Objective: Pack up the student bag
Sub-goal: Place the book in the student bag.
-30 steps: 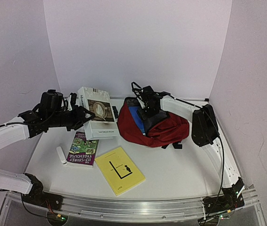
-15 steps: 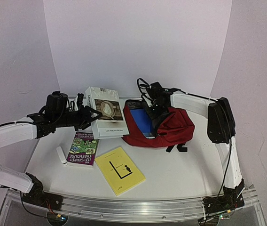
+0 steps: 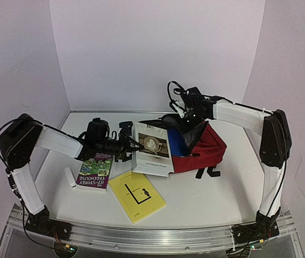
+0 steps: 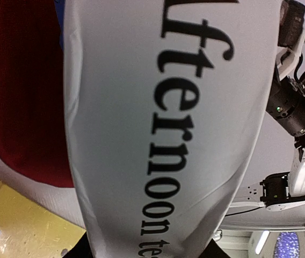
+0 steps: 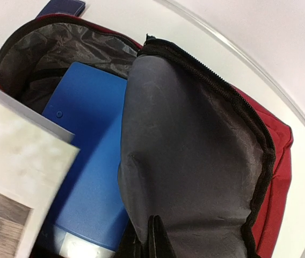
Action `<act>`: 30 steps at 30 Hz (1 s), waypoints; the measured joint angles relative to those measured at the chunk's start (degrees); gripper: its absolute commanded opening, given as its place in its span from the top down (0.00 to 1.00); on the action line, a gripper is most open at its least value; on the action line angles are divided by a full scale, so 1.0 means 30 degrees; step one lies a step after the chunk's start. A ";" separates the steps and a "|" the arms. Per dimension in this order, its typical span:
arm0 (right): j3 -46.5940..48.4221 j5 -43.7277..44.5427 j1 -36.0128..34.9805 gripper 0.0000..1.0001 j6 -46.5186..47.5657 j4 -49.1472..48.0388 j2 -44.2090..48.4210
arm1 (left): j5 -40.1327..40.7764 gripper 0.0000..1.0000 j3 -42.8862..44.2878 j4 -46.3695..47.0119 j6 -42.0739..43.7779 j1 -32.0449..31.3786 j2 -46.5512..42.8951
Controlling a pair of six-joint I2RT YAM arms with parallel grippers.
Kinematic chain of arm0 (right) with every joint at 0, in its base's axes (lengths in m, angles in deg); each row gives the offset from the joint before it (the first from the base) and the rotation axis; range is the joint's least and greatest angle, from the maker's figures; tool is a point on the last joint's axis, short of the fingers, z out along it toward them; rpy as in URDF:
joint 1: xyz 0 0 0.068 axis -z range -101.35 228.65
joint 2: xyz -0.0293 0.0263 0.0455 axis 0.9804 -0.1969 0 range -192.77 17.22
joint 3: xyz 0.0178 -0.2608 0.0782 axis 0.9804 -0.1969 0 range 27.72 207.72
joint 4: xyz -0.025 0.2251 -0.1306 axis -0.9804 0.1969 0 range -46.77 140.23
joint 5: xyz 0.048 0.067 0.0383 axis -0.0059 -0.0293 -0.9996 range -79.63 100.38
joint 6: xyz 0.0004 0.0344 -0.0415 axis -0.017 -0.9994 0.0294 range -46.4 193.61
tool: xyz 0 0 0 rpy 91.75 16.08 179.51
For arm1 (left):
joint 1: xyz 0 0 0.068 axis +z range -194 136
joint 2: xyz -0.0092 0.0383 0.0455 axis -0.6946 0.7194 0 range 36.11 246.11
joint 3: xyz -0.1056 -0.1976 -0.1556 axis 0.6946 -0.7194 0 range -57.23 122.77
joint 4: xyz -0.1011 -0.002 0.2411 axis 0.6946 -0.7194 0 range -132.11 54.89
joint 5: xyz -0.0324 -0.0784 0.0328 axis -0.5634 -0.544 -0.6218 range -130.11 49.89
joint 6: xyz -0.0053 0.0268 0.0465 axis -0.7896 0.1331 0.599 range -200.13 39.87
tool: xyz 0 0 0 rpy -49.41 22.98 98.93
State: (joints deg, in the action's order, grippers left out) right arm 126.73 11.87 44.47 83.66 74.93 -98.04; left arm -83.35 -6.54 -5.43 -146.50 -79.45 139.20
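The white book (image 4: 163, 129) carries large black serif letters along its spine; the left wrist view shows "fternoon te", cut off at both ends. On the tabletop, the purple book (image 3: 94, 172) reads "STOREY TREEHOUSE" in pale capitals, upside down from the overhead camera, with a few characters before it that are unclear. The yellow book (image 3: 137, 194) bears small dark print, too small to read

The student bag (image 3: 209, 148) is soft matt cloth, the white book (image 3: 152, 148) smooth paper.
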 measured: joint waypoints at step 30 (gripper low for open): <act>-0.3989 -0.2116 -0.0568 1.00 0.0900 -0.1497 0.3229 | 0.0715 1.00 0.5456 0.6811 -0.9070 0.0095 0.7284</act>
State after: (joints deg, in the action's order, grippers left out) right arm 114.76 5.52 42.77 86.36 70.44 -88.35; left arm -81.21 9.83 15.01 -173.71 -79.16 161.05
